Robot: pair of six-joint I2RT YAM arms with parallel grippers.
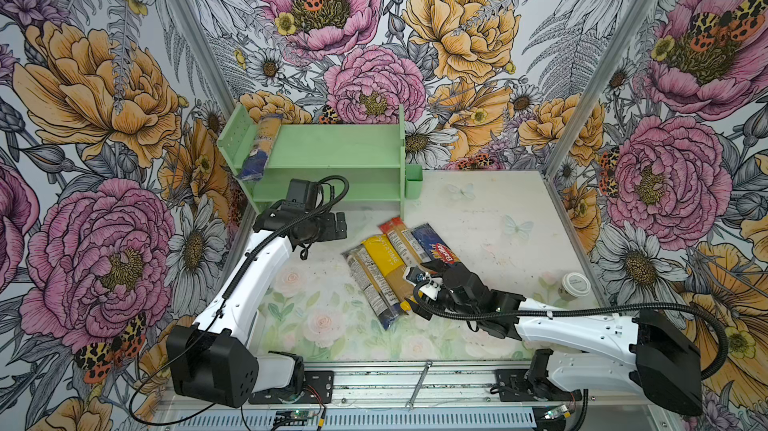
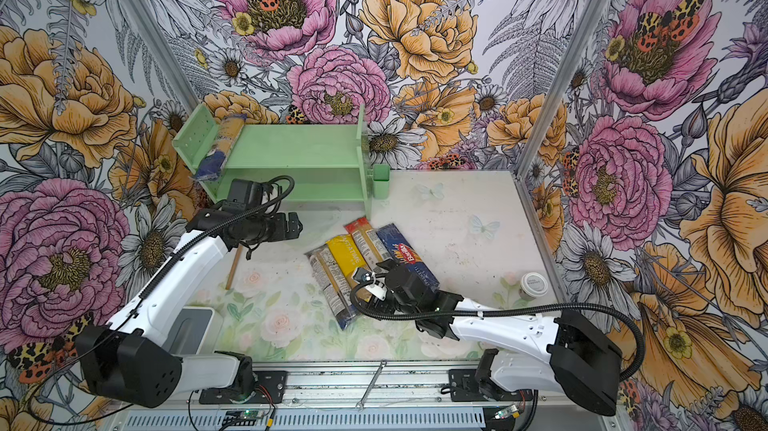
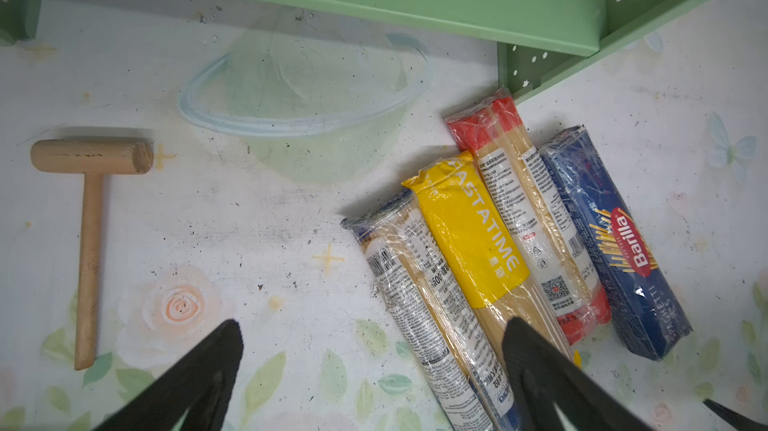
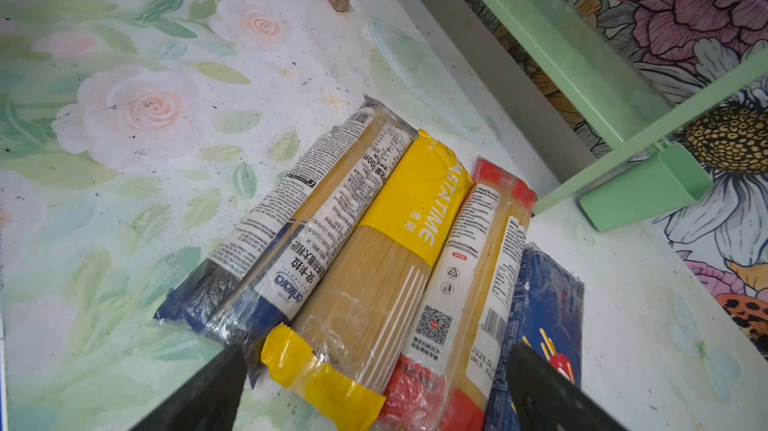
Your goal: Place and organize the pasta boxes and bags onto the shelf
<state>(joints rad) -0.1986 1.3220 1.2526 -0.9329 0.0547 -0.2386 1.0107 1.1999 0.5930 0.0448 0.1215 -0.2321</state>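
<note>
Left jaws gape wide, empty; right jaws gape wide over the yellow bag (image 4: 374,275).

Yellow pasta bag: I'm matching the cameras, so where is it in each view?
Both top views: yellow bag lies near centre, second from left in the row.
Left wrist: between the blue-ended bag and the red-ended bag.
Right wrist: again between those two.
Shared landmark: red-ended bag beside it.
</note>
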